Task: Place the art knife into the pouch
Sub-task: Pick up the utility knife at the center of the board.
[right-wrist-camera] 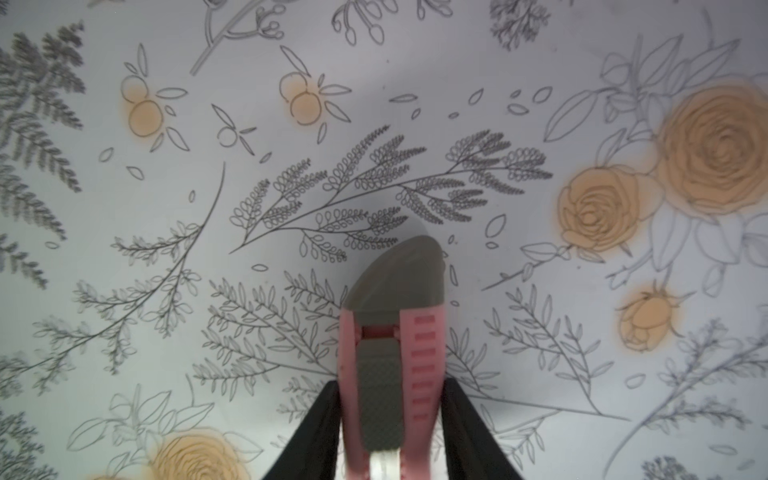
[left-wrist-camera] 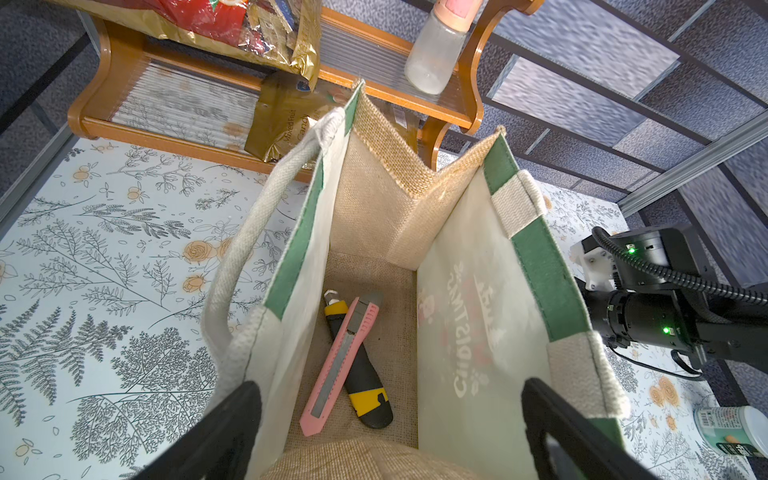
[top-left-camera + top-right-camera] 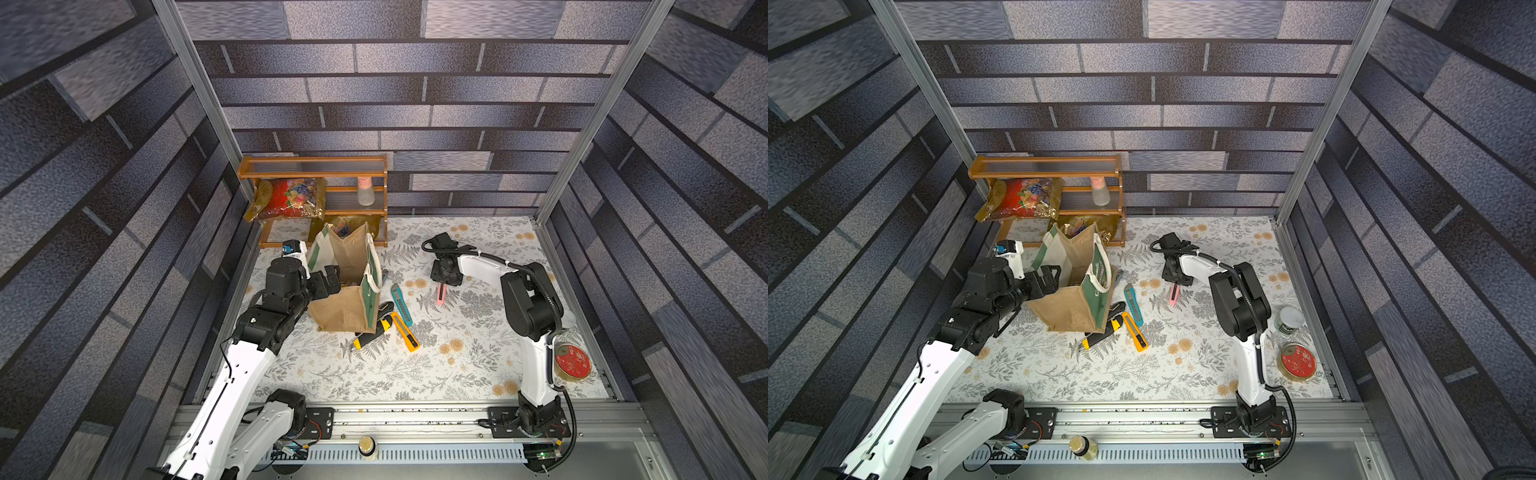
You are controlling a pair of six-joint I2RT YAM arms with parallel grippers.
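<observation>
Right gripper closing on pink art knife, one jaw on each side of the handle. The gray tip points to the back, knife about flat at the table top; can't tell if it touches. In both top views gripper and knife sit mid-table, right of the pouch and well apart from it.

Left gripper spread wide at the pouch's left end, fingers straddling its width, gripping nothing that shows. Pouch stands upright with its mouth open, at left, just near of the shelf. Inside, on the bottom: pink knife lying across black-yellow knife.

On the table just right of the pouch: teal knife, orange knife, black knife against the pouch base.
</observation>
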